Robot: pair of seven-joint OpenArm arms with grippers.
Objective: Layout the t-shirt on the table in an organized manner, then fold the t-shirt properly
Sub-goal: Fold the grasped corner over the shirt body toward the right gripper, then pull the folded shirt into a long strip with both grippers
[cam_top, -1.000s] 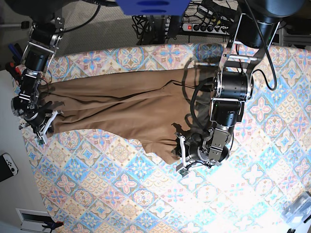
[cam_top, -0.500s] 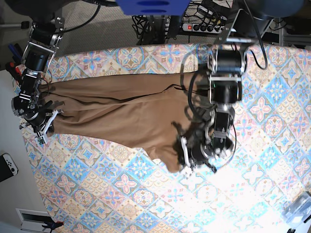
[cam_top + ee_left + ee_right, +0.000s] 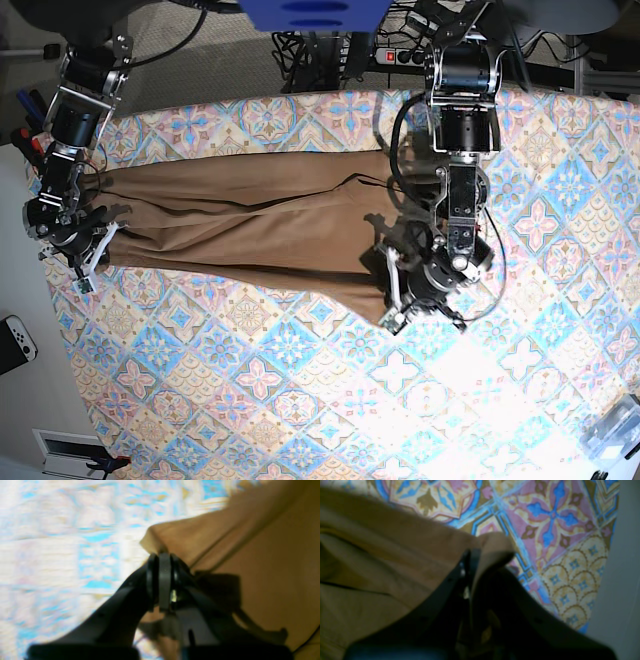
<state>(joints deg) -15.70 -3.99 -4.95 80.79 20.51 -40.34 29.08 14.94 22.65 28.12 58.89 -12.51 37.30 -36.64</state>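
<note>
The tan-brown t-shirt lies stretched in a long band across the patterned table, with long creases along it. My left gripper is shut on a corner of the shirt at the band's right end; in the left wrist view the left gripper pinches the cloth edge. My right gripper is shut on the shirt's left end near the table's left edge; in the right wrist view the right gripper has a fold of cloth between its jaws.
The table's left edge runs close beside my right gripper. A white game controller lies off the table at the left. A power strip and cables sit behind the table. A clear plastic item is at the lower right.
My left arm has lifted the shirt corner, pulling the cloth into a narrower, tauter band. My right gripper has stayed in place holding the left end.
</note>
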